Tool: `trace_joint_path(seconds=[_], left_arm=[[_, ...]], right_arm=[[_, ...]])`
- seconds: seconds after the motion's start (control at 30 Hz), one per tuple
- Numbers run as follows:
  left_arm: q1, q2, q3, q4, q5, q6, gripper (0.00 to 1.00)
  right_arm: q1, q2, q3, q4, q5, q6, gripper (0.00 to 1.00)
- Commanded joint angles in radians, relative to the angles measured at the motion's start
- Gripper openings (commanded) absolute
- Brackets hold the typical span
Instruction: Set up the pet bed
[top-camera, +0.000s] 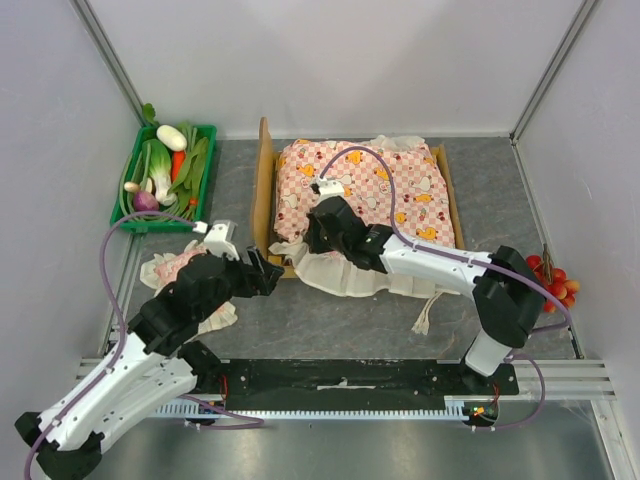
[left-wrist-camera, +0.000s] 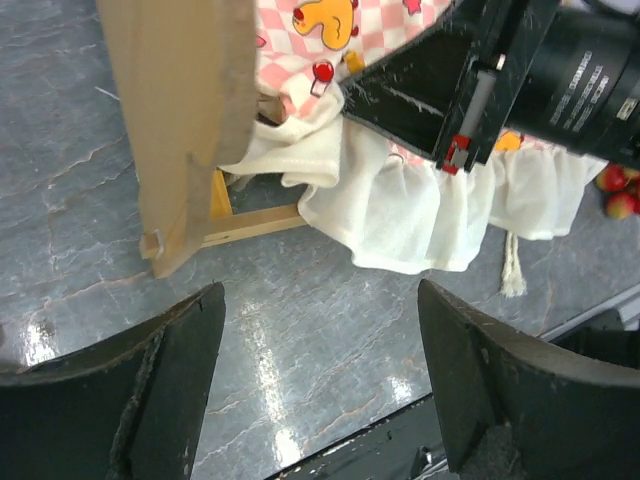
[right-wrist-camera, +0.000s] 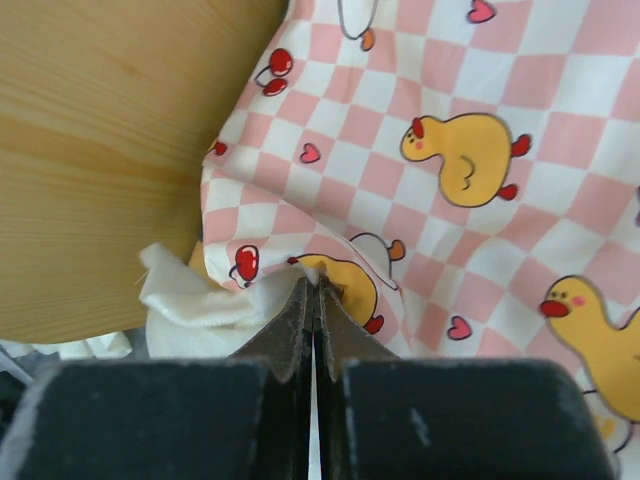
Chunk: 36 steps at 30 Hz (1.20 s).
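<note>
Grey marbled stone forms the tabletop (top-camera: 330, 320), walled on three sides by plain white panels. At its 12 o'clock sits the small light-wood pet bed with a curved headboard (top-camera: 264, 185), the headboard standing at the frame's 9 o'clock end. A pink-checked frilled mattress with orange duck prints (top-camera: 400, 190) lies across the frame and covers most of it, but its cream frill spills over the 6 o'clock rail onto the stone, with a cord trailing. The right pincer (right-wrist-camera: 316, 285) is closed at the mattress corner beside the headboard, with the fabric seemingly nipped between its tips. The left pincer (left-wrist-camera: 320, 300) is spread wide and empty above bare stone, just off the headboard's 6 o'clock end. A small pink frilled pillow (top-camera: 172, 266) lies at 8 o'clock, partly under the left arm, apart from the bed. A green plastic crate of vegetables (top-camera: 150, 227) stands at 10 o'clock, and a bunch of red fruit (top-camera: 553, 275) at 4 o'clock. By my reckoning the job is about half done: the mattress needs tucking inside the rails, and the pillow has yet to go on.
</note>
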<state>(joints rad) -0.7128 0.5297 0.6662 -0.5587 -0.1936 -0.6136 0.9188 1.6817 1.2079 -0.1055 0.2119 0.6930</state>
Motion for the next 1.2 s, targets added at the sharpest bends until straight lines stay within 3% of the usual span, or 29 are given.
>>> trace_joint_path(seconds=[0.0,0.23,0.8,0.9,1.0,1.17], left_arm=[[0.004,0.125,0.058,0.088,0.118,0.135,0.83],[0.004,0.233,0.118,0.065,0.118,0.202,0.78],[0.004,0.535,0.176,0.131,0.088,0.273,0.54],[0.004,0.561,0.199,0.144,0.086,0.272,0.44],[-0.011,0.505,0.216,0.158,0.115,0.265,0.32],[-0.039,0.330,0.173,0.207,0.069,0.233,0.42]], right_arm=[[-0.041,0.029,0.027,0.000,-0.049,-0.076,0.00],[-0.156,0.078,0.025,0.001,-0.158,-0.092,0.00],[-0.219,0.133,0.047,0.010,-0.313,-0.105,0.00],[-0.219,0.130,0.047,0.010,-0.319,-0.107,0.00],[-0.224,0.130,0.047,0.009,-0.319,-0.108,0.00],[-0.236,0.102,0.033,0.009,-0.319,-0.113,0.00]])
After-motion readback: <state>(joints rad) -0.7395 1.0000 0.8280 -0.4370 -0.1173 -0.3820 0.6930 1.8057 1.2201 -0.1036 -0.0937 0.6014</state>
